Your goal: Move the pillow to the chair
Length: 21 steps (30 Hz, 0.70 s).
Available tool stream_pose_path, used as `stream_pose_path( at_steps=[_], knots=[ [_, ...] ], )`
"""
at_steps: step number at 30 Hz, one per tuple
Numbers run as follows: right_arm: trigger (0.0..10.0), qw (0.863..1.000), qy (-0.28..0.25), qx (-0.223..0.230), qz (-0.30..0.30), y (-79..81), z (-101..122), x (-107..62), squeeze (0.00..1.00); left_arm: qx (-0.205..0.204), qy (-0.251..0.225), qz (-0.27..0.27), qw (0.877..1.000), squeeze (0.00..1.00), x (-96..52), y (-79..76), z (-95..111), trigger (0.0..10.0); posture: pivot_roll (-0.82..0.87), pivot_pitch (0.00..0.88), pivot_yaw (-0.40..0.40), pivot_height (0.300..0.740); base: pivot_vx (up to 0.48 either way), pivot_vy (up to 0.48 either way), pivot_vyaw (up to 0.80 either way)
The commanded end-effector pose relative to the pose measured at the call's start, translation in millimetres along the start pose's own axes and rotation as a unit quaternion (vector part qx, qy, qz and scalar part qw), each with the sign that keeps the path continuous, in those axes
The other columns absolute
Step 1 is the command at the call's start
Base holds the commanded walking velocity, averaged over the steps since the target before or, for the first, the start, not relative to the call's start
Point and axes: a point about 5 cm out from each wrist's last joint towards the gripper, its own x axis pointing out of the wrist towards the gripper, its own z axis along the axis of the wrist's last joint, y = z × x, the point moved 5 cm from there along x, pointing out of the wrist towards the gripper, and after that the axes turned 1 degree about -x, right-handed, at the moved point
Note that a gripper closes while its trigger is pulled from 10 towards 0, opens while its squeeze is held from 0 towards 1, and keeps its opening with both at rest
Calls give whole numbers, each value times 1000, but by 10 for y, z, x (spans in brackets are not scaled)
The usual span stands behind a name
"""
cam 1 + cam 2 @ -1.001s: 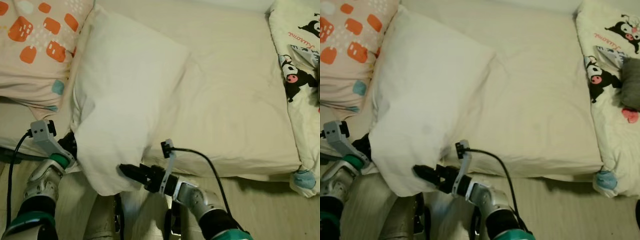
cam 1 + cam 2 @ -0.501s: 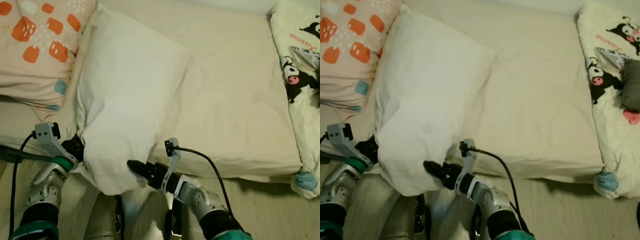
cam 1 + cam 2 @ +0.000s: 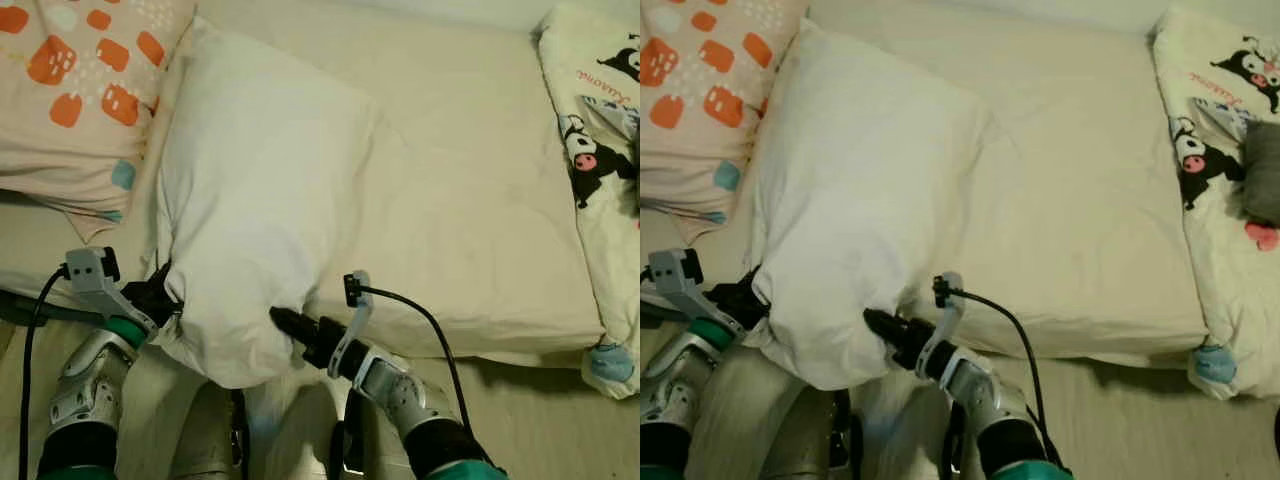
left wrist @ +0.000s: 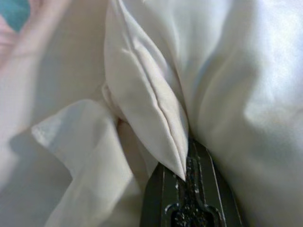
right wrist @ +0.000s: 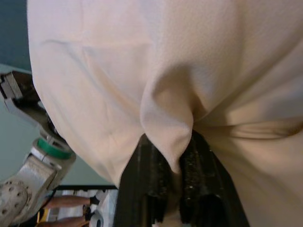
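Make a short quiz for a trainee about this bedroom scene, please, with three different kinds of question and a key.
1. True or false: the large plain white fabric pillow lies wholly on the floor.
2. Which end effector pinches the pillow's near edge? A) left end effector only B) right end effector only C) both
3. Fill in: the cream pillow with orange blocks lies to the robot's ____ of the white pillow.

Key: 1 false; 2 C; 3 left

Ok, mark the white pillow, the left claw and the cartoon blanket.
white pillow (image 3: 255, 190), left eye view, middle of its top face.
left claw (image 3: 165, 297), left eye view, between its fingertips.
cartoon blanket (image 3: 1215, 180), right eye view, printed part.
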Motion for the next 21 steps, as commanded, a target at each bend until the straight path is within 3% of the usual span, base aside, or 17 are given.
stream_pose_path(
  at_steps=[1,10,14,17,19,21],
  knots=[
    [0,999,-19,16,28,155,-7,102,0,-14,30,-17,999,0,-34,-106,-187,0,122,181,-30,634,0,0,0],
    [0,993,-99,-6,66,275,550,-75,0,-16,-15,-77,997,0,56,-504,114,0,130,135,-23,634,0,0,0],
    [0,988,-98,-16,116,436,650,-214,0,-38,-19,-139,989,0,53,-822,225,0,125,139,-23,634,0,0,0],
    [0,988,-96,-17,124,461,654,-231,0,-43,-18,-145,988,0,47,-860,237,0,121,139,-22,634,0,0,0],
    [0,979,-60,-18,193,667,597,-404,0,-92,-9,-215,972,0,-63,-1113,327,0,119,141,-21,634,0,0,0],
    [0,968,-10,-23,251,859,472,-592,0,-99,38,-289,952,0,-273,-1347,289,0,117,146,-19,634,0,0,0]
  ],
)
